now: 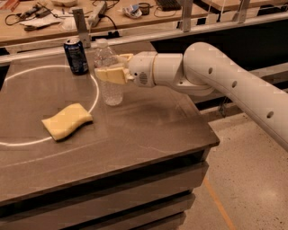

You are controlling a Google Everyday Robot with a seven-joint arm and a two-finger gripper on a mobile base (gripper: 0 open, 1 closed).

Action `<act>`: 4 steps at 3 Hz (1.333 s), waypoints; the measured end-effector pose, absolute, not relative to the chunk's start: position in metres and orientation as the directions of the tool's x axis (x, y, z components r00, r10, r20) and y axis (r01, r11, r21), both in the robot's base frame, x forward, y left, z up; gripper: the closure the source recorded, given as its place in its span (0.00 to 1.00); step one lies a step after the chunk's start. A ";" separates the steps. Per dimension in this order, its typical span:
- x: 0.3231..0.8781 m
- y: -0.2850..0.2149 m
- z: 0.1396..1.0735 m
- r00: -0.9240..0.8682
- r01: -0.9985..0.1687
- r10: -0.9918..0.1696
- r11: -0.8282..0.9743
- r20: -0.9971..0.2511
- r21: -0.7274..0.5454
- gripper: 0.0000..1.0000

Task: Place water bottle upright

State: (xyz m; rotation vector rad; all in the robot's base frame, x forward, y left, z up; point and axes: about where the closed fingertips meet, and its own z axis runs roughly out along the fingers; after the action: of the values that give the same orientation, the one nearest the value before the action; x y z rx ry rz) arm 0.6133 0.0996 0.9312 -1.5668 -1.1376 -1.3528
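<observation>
The water bottle [110,92] is clear and ribbed with a white cap. It stands upright on the dark table [148,130], its base just outside the white circle line. My gripper [110,68] reaches in from the right on the white arm [216,76]. Its tan fingers [108,74] are opening around the bottle's middle, one in front of it and one behind.
A dark blue soda can [75,56] stands just behind and left of the bottle. A yellow sponge [66,121] lies on the table to the front left. A metal rail [135,38] and a cluttered workbench [90,13] run along the back. The table's right edge [202,121] is near the arm.
</observation>
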 end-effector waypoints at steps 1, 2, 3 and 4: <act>0.613 0.100 0.929 0.037 0.951 0.147 -0.308 0.988 0.010 0.55; 0.612 0.100 0.926 0.035 0.953 0.150 -0.302 0.988 0.012 0.32; 0.610 0.099 0.924 0.034 0.954 0.152 -0.298 0.988 0.013 0.08; 0.609 0.097 0.923 0.036 0.954 0.157 -0.299 0.987 0.013 0.00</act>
State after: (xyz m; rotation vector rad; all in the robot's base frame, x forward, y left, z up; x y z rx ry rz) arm 0.6085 0.0974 0.9231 -1.5609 -1.1605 -1.3409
